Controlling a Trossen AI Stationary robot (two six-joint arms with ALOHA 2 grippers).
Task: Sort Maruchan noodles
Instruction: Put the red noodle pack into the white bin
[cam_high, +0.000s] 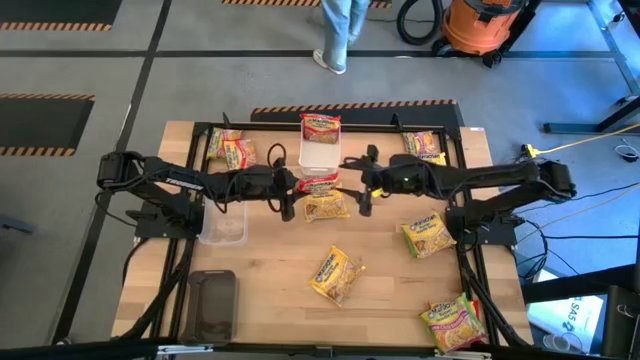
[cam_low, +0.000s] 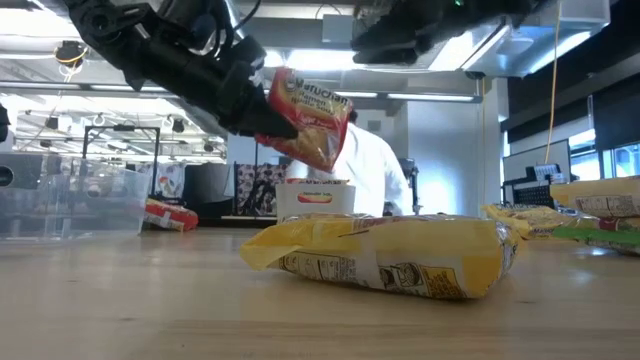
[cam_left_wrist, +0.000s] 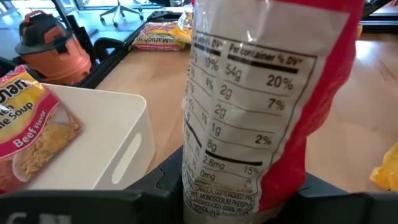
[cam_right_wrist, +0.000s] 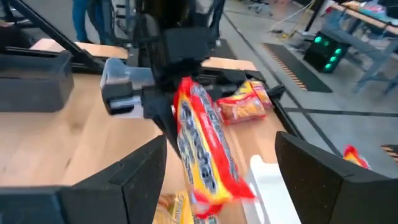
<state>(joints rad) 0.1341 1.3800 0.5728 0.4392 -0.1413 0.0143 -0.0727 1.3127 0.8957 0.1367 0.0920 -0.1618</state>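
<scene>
My left gripper (cam_high: 296, 189) is over the table's middle, shut on a red-banded Maruchan packet (cam_high: 318, 183), which hangs high above the wood in the low view (cam_low: 306, 118). My right gripper (cam_high: 358, 190) faces it from the right, open. In the right wrist view its fingers (cam_right_wrist: 142, 177) stand wide on either side of the packet (cam_right_wrist: 205, 146) without touching it. A yellow packet (cam_high: 327, 207) lies flat below them. A white bin (cam_high: 320, 152) at the far middle holds a beef packet (cam_left_wrist: 31, 134) leaning on its wall. Other packets lie scattered (cam_high: 337, 275), (cam_high: 428, 235), (cam_high: 455, 320), (cam_high: 232, 150), (cam_high: 425, 145). My left gripper pinches the red packet between its two fingers at one end (cam_left_wrist: 233, 186), coming level from the table's left. The packet is lifted clear and tilted, its free end (cam_low: 335, 105) sticking out toward the right arm. Its printed nutrition side (cam_left_wrist: 249, 106) faces the wrist camera.
A clear bin (cam_high: 222, 225) sits left of centre and a dark tray (cam_high: 212, 300) at the near left. Black frame rails (cam_high: 200, 140) run along the table's sides. A person (cam_high: 340, 30) stands beyond the far edge. Bare wood shows at near centre.
</scene>
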